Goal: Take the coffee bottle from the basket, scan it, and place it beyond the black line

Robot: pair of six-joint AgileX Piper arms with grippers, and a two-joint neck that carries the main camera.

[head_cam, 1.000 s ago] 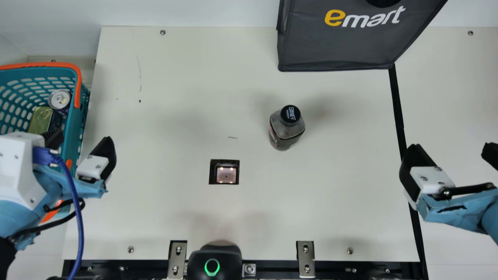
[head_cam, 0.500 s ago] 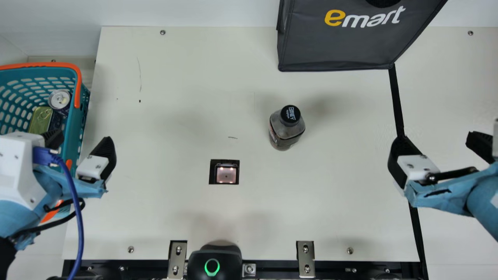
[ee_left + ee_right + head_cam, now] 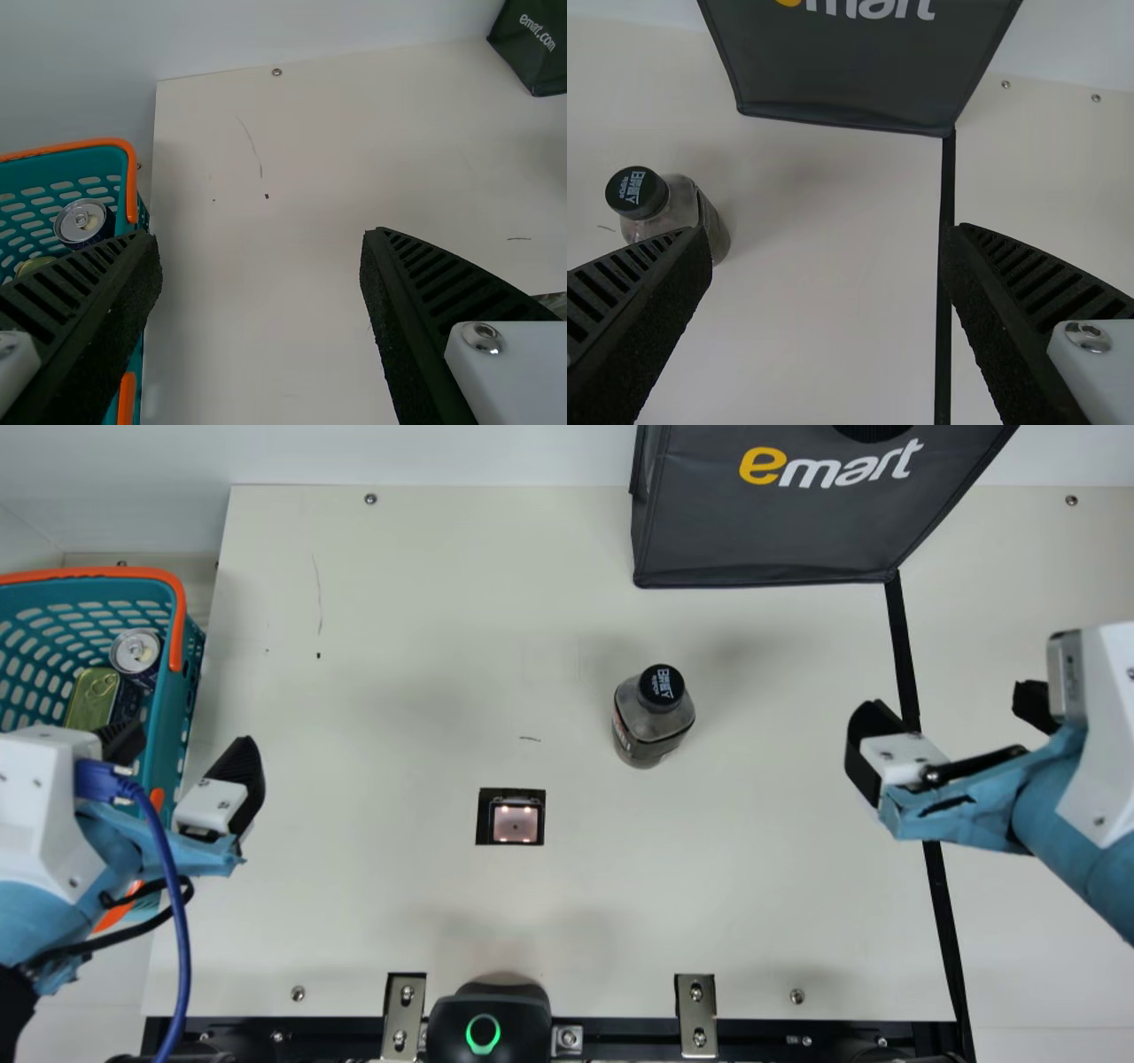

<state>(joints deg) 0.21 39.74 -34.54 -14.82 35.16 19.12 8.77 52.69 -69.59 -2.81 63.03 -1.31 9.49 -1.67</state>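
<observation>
The coffee bottle (image 3: 654, 716), dark with a black cap, stands upright on the table, up and right of the scanner window (image 3: 515, 820). My right gripper (image 3: 954, 710) is open above the black line (image 3: 941, 903), to the right of the bottle. My left gripper (image 3: 183, 753) is open and empty over the basket's right side (image 3: 182, 691). In the left wrist view, the left gripper (image 3: 261, 239) has its fingers wide apart. In the right wrist view, the right gripper (image 3: 828, 235) is spread and empty, with the bottle (image 3: 682, 212) beyond one finger.
A dark shopping bag (image 3: 780, 522) stands at the back, its lower corner at the black line's far end. The basket holds a round-topped can (image 3: 135, 652) and a gold-lidded tin (image 3: 92, 698). A black device with a green ring (image 3: 489, 1023) sits at the front edge.
My right arm has moved left and toward the back, bringing its open gripper nearer the bottle. The left arm and the bottle have stayed put.
</observation>
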